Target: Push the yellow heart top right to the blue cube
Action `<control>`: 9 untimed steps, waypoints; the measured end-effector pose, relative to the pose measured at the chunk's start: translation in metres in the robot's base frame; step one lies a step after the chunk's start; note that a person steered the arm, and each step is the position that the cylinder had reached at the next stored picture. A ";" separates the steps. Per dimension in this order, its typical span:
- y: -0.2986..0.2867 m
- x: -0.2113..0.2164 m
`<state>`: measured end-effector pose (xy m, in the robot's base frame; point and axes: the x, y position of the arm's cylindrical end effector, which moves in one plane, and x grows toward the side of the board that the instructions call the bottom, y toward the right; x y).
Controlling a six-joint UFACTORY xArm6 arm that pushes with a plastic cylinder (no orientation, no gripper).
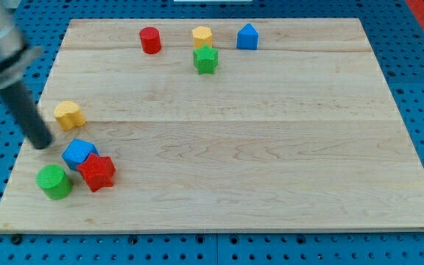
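Observation:
The yellow heart lies near the board's left edge. The blue cube sits below it, a little to the right, touching a red star. My tip is on the board at the left, just below and left of the yellow heart and left of the blue cube, apart from both. The rod slants up to the view's top left.
A green cylinder stands below left of the blue cube. Along the top edge are a red cylinder, a yellow hexagon, a green star and a blue house-shaped block. The wooden board lies on a blue pegboard.

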<state>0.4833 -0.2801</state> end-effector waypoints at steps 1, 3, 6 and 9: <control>0.003 -0.043; 0.165 -0.056; 0.210 -0.026; 0.228 -0.093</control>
<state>0.3908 -0.0525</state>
